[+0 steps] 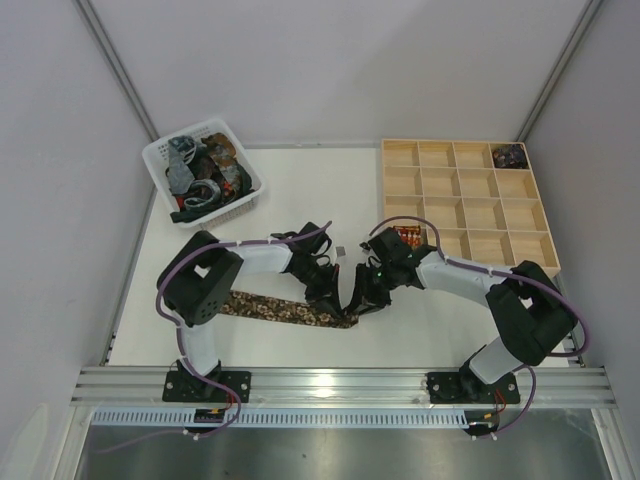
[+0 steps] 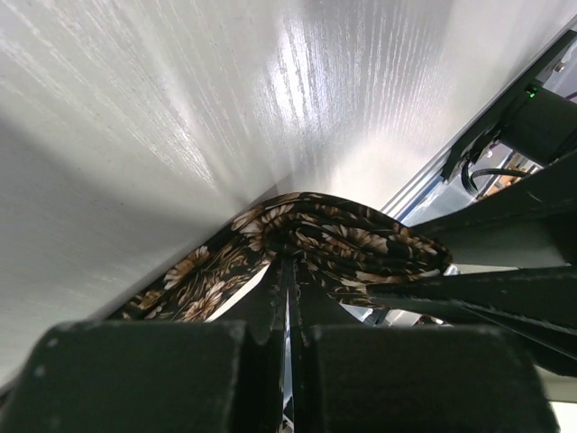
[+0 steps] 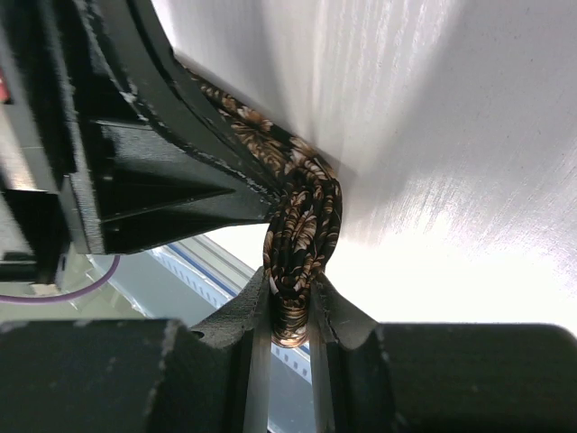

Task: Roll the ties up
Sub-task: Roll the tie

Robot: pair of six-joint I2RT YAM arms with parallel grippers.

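At the table's (image 1: 300, 190) far left corner sits a white basket (image 1: 182, 134) heaped with loose ties (image 1: 205, 168), dark, grey and red among them.

Toward the table's near edge, left of its middle, the brown tie (image 1: 270, 308) lies flat. It runs from under the left arm's elbow rightward to the table's middle, where both grippers meet over its end.

The left gripper (image 1: 330, 290) comes down on that end. In its wrist view its fingers (image 2: 270, 307) are pressed flat together, and the tie (image 2: 343, 239), dark with a tan flower print, is bunched in a folded hump right at their tips. The cloth looks pinched there. The rest of the tie trails away along the table toward the lower left of that view.

Just to the right, the right gripper (image 1: 360, 300) faces the left one. Its wrist view shows the jaws part closed and clamped on a thick, doubled-over wad of the tie (image 3: 306, 216), squeezed between the two fingers (image 3: 257, 311). The wad stands up from the table, and the tips of the left fingers (image 3: 180, 180) touch it from the side.

On the table's far right side rests a wooden tray (image 1: 468, 198) of square compartments. A dark bundle (image 1: 510, 155) sits in its far right compartment. Something red (image 1: 405, 236) shows in a near left one, partly hidden by the right arm.
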